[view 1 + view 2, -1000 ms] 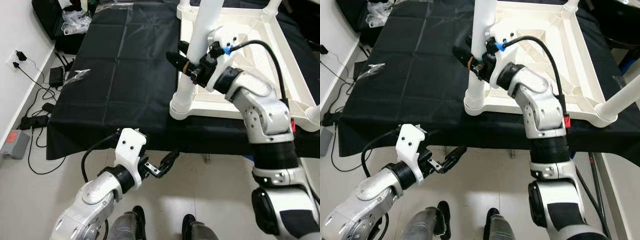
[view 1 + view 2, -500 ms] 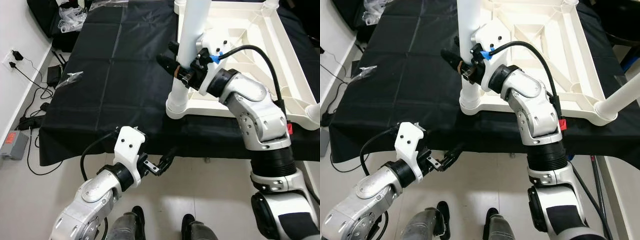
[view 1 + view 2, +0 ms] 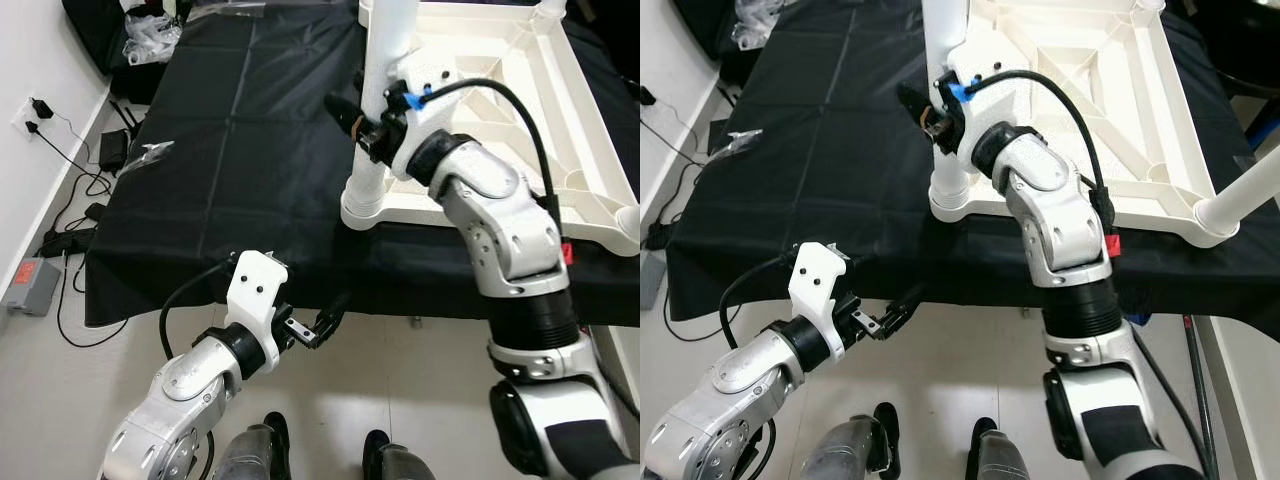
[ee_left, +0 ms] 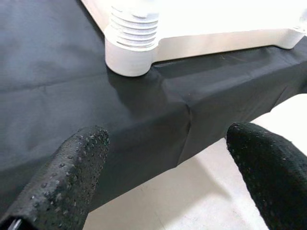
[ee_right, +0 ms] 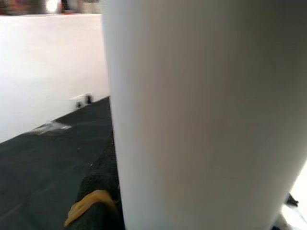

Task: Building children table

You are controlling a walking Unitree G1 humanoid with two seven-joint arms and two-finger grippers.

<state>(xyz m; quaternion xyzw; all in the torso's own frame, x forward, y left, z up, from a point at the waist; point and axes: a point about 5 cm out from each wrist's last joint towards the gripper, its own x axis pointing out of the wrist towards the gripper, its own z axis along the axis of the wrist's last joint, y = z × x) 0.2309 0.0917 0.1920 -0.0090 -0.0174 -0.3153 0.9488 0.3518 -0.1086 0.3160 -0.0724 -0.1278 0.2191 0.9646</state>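
On a workbench draped w/ black cloth (image 3: 250,150), an upturned white plastic tabletop (image 3: 1110,90) lies underside-up, ribs showing. One white table leg (image 3: 385,60) stands upright in the near-left corner socket (image 3: 367,212); its long axis is vertical, running out of the top of the head views. Right gripper (image 3: 362,125) is wrapped around that leg partway up, black fingers pinching it from both sides; right wrist view has the white tube pressed close against the lens w/ one black finger (image 5: 98,191) alongside. My read: next move is seating or twisting the leg down its own axis, so grip must stay square to the tube. Right arm is the nearer one by far. Left gripper (image 3: 320,325) hovers in front of the bench edge, fingers spread, holding nothing; socket lies ahead of it. Another leg end (image 3: 1225,205) pokes up at the tabletop's right corner. No brands or legible writing anywhere.
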